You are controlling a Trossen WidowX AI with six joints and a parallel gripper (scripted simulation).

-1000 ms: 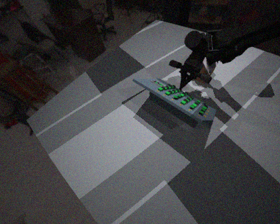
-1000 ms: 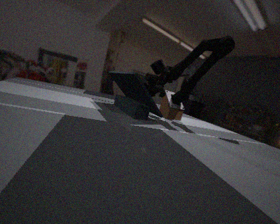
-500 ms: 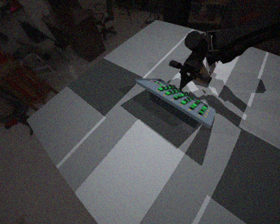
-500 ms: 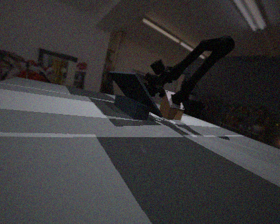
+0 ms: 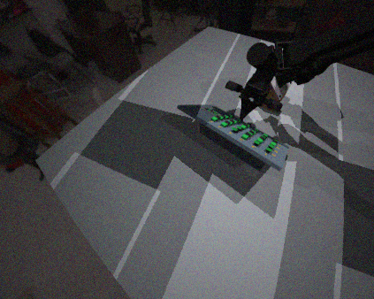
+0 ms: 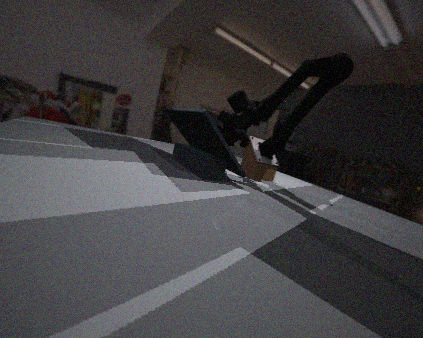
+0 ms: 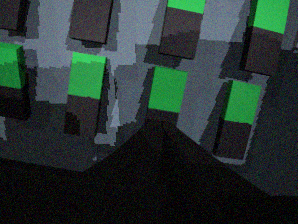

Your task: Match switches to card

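Hand (image 5: pixel 242 120) (image 7: pixel 157 129) pressed together, over the near-row switch (image 7: pixel 168 90); you're likely mid-flipping, final lift remains, card match unreadable.

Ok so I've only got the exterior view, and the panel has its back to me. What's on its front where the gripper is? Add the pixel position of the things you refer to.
Observer: The wrist view shows rocker switches, each with a green half and a dark half. The closed gripper (image 5: pixel 242 119) (image 7: pixel 157 129) has its tip at the dark end of one switch (image 7: pixel 167 92).
Operator: Anything on both sides of that switch?
Observer: Yes, in the wrist view one switch (image 7: pixel 86 92) stands to its left in the picture and another (image 7: pixel 237 117) to its right.
Operator: Is the tip actually pressing?
Observer: I can't tell; it covers the lower part of that switch's dark half.
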